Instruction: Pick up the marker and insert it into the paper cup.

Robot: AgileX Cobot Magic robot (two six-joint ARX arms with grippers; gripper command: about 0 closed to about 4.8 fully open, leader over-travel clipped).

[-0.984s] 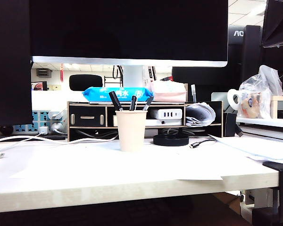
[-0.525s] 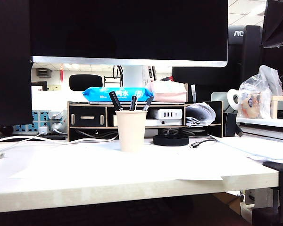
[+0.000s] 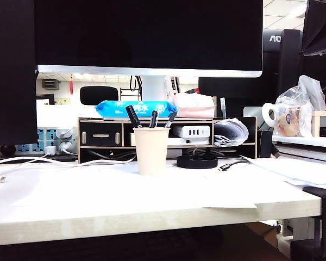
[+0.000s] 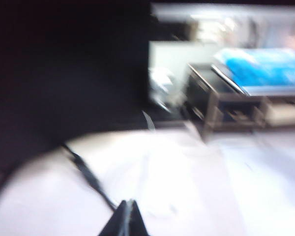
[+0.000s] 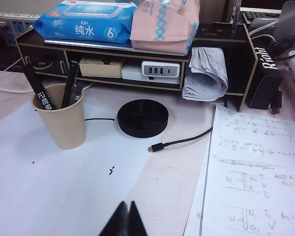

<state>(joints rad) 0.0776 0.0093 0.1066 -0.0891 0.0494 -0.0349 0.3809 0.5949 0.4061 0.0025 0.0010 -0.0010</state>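
Standing upright on the white sheet covering the pale desk [image 3: 152, 217]: the plain beige tapered paper cup with rolled rim [image 3: 151, 150], just in front of the black wooden desk organiser [image 3: 100, 137]. Leaning inside that cup, against its rim on the side away from the flat round black disc [image 3: 197, 161]: the long slim black marker with white lettering [image 3: 133, 116], its upper end sticking well above the rim, beside two shorter dark pens [image 3: 153, 118]. Lying on top of the organiser behind the cup: a blue pack of wet wipes [image 3: 135, 108] and a pink tissue pack [image 5: 166, 24]. Resting beside the cup, nearer the handwritten paper sheet [image 5: 255, 172]: the round disc, with a black cable [image 5: 179, 142] trailing past it. Hanging above the white sheet, well short of the cup: right gripper [image 5: 125, 219], fingers pressed together, gripping nothing. Showing in a blurred wrist picture over the bright desk, organiser beyond: left gripper [image 4: 126, 220], dark fingertips meeting, nothing between them.
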